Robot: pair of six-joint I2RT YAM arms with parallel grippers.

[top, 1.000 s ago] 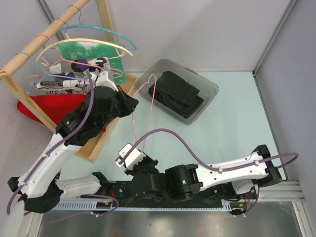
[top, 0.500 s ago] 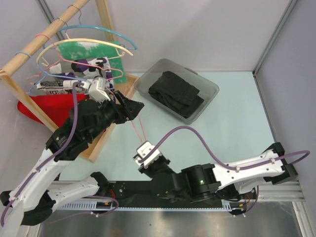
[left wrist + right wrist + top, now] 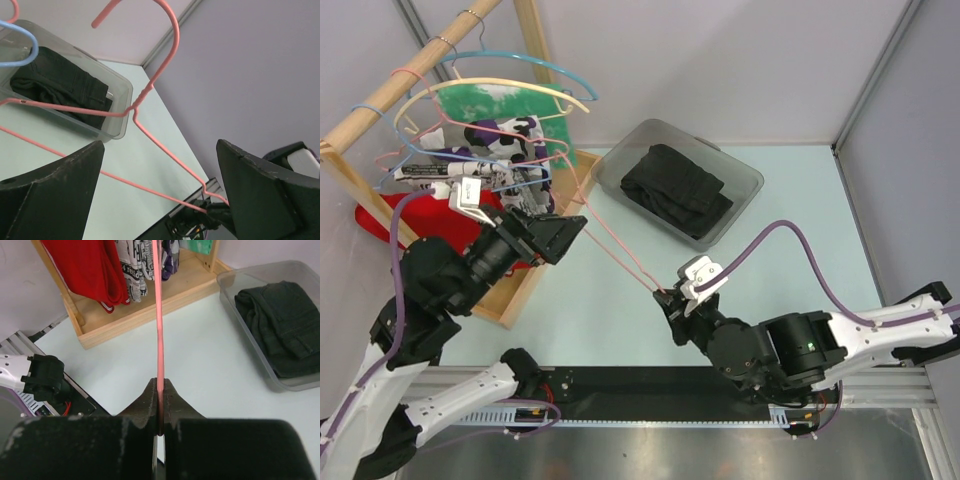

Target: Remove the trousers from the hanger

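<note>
Right wrist: the right gripper [image 3: 159,390] is clamped on the bare pink hanger [image 3: 159,315].

Left wrist: the left gripper [image 3: 160,150] gapes wide, holding nothing.

Overhead: the trousers [image 3: 675,190] lie in the grey bin [image 3: 740,172], well apart from the hanger. Removal looks done, and the next move is probably to stow the hanger.

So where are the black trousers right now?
In the top view the trousers lie folded in the clear bin, right of the wooden rack, apart from the pink hanger.
</note>
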